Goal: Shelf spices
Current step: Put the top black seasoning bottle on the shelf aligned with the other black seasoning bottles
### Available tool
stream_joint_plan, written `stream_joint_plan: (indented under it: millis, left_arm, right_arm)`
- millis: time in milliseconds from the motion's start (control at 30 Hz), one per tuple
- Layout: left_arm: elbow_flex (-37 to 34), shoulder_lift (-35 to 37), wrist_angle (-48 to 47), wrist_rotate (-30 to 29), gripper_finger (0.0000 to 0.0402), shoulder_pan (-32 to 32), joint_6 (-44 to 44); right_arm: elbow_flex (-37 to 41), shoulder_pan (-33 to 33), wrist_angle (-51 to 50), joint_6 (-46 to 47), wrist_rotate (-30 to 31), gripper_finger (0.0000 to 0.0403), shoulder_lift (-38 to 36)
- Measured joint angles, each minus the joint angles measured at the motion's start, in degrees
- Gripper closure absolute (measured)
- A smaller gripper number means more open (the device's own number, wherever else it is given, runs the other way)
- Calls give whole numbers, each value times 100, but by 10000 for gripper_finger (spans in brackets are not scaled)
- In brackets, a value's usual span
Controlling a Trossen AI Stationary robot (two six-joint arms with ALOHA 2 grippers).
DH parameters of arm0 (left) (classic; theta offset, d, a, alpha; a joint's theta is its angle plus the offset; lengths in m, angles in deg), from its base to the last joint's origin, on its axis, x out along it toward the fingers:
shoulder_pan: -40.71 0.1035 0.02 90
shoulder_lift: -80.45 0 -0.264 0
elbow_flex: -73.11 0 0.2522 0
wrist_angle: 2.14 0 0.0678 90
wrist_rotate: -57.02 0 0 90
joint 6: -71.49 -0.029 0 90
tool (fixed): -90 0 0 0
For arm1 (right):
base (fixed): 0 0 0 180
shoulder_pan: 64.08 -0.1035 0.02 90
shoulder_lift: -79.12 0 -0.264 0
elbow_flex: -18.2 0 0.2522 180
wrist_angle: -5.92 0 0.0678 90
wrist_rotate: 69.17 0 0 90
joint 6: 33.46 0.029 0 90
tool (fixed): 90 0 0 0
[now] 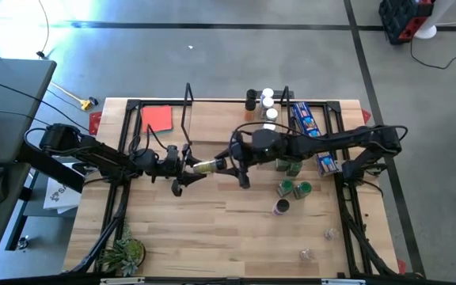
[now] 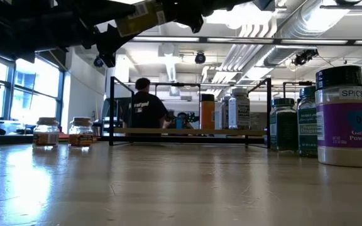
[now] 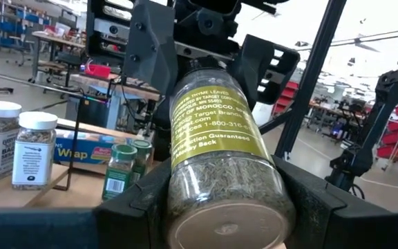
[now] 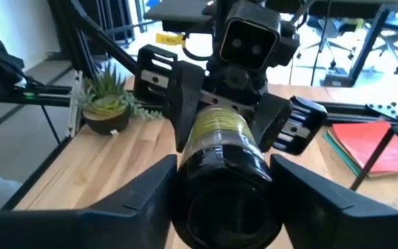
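Handoff: a thyme jar [image 1: 206,166] hangs sideways above mid-table, left gripper [image 1: 187,162] pinching its base, right gripper [image 1: 229,164] closing round its black lid.
Shelved: a few spices [image 1: 264,101] stand on the shelf [image 1: 212,111] at the table's far edge.
Left: green-lidded jars [image 1: 293,188] wait on the table [image 1: 212,229], plus two clear jars [image 1: 315,244] near the front-right corner.
Progress: early, most jars unshelved.
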Motion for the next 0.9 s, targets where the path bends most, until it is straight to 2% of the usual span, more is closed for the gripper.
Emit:
stream_joint_plan:
  millis: [67,233,367,433,500,667,733,900]
  left_arm:
    - [0,0,-12,-13,215,0,-50]
    - [18,-2,-94,41,211,10,-93]
    - [50,18,-446,248,190,114,-179]
    - [45,31,-695,106,180,173,-147]
    - [-52,19,-1114,0,175,207,-127]
    - [13,36,-1594,-528,174,260,-53]
    - [-28,-13,-1993,-585,175,260,22]
    - [-10,10,-1989,-682,175,265,74]
  right_arm:
    - [-82,4,-237,35,33,213,-2]
    - [-494,17,-1194,153,255,214,3]
    - [-1486,87,-2915,209,496,214,77]
    - [-2160,238,-3936,356,457,214,178]
    - [-2887,484,-5122,472,717,214,333]
    - [-4560,1116,-7493,401,1134,214,1177]
    - [-5059,1385,-7806,212,1041,214,1568]
    - [-5692,2036,-8633,-285,1093,214,2520]
